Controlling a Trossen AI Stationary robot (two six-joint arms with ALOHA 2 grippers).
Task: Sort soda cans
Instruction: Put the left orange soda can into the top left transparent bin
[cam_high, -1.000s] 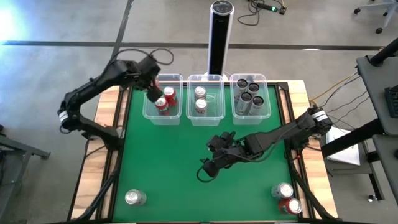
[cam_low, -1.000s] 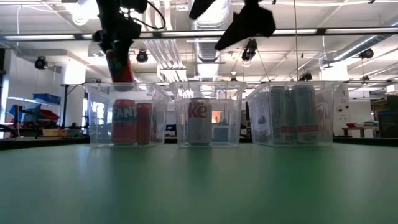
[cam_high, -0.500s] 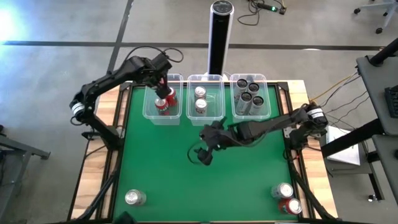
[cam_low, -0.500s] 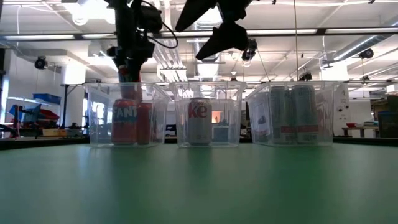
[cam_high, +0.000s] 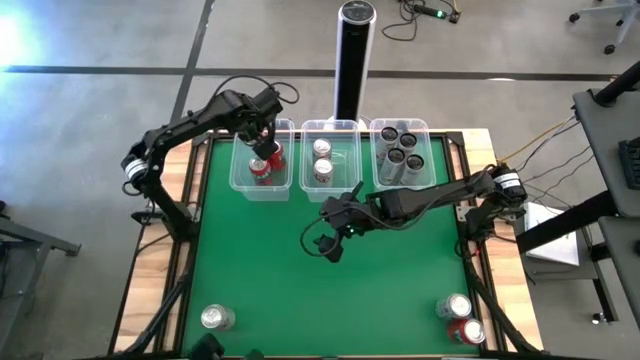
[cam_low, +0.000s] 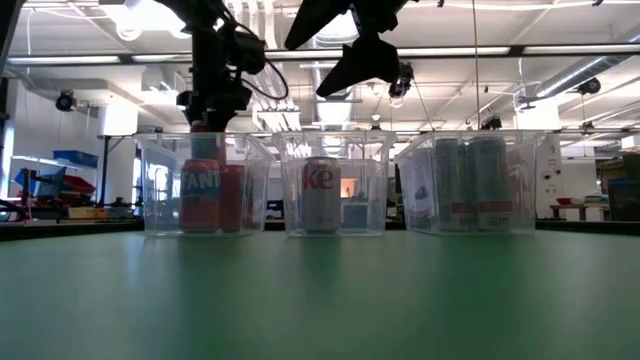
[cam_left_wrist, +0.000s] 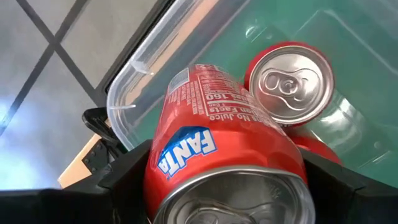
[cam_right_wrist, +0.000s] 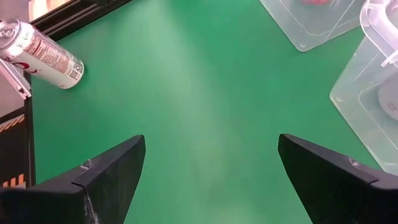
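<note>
High view: the left gripper reaches into the left tub, where red cans stand. The middle tub holds 2 silver-white cans, and the right tub holds 4 dark grey cans. The right gripper hangs over the green mat in front of the tubs. A silver can stands at the near left corner, and a silver can and a red can at the near right.

Low view: the left gripper hangs over the left tub, level with its rim.

Left wrist view: the fingers are clamped on a red Fanta can, held over the tub beside another red can.

Right wrist view: the fingers stand wide apart over bare mat, with a silver can at the mat's edge.
</note>
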